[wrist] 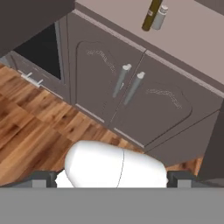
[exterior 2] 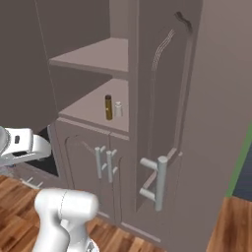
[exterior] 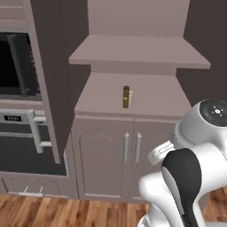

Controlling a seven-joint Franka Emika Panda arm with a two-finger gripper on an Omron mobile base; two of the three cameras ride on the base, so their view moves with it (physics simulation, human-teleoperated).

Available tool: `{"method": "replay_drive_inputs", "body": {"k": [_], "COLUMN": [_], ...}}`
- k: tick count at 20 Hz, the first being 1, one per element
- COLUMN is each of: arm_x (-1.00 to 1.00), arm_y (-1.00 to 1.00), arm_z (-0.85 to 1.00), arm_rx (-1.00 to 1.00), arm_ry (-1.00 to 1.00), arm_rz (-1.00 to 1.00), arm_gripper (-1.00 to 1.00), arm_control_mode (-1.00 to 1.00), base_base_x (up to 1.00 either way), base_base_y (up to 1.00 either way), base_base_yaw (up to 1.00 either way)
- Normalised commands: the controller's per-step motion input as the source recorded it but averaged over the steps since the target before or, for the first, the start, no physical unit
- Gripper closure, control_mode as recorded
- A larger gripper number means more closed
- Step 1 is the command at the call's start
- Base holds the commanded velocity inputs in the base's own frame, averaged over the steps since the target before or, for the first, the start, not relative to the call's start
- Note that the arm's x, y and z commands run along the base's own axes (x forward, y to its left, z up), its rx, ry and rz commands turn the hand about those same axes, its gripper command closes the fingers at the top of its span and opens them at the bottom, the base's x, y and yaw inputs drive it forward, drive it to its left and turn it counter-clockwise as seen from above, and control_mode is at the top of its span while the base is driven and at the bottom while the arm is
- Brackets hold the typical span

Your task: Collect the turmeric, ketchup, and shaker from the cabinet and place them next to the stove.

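Observation:
The cabinet (exterior: 155, 99) (exterior 2: 86, 106) (wrist: 197, 41) stands ahead, with two open shelves over a pair of small shut doors. On its lower shelf the turmeric (exterior: 126, 97) (exterior 2: 109, 107) (wrist: 152, 15), a slim brown jar with a dark cap, stands upright. The short pale shaker (exterior: 131, 98) (exterior 2: 118, 109) (wrist: 161, 16) is right beside it, half hidden behind it in the left base view. My gripper (wrist: 111, 180) is open and empty, well short of the shelf, and it looks down at the doors and the floor. The ketchup and the stove are out of view.
Two short silver handles (exterior: 132, 146) (wrist: 127, 83) sit at the seam between the doors. A black built-in oven (exterior: 17, 133) with a bar handle is to the left. A tall cupboard door with a bar handle (exterior 2: 158, 182) juts out on the right. Wooden floor (wrist: 35, 122) lies below.

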Motion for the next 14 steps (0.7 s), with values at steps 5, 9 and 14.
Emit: {"method": "replay_drive_inputs", "body": {"k": [5, 9, 14], "arm_x": [0.0, 0.0, 0.0], "arm_y": [0.0, 0.0, 0.0], "arm_z": [0.0, 0.0, 0.0], "arm_rx": [0.0, 0.0, 0.0], "arm_ry": [0.0, 0.0, 0.0], "arm_rz": [0.0, 0.0, 0.0], "arm_gripper": [-1.0, -1.0, -1.0], "arm_control_mode": [1.0, 1.0, 1.0], "base_base_x": [0.57, 0.58, 0.35], "base_base_y": [0.1, 0.25, 0.52], "base_base_yaw": [-0.24, -0.23, -0.29]}}
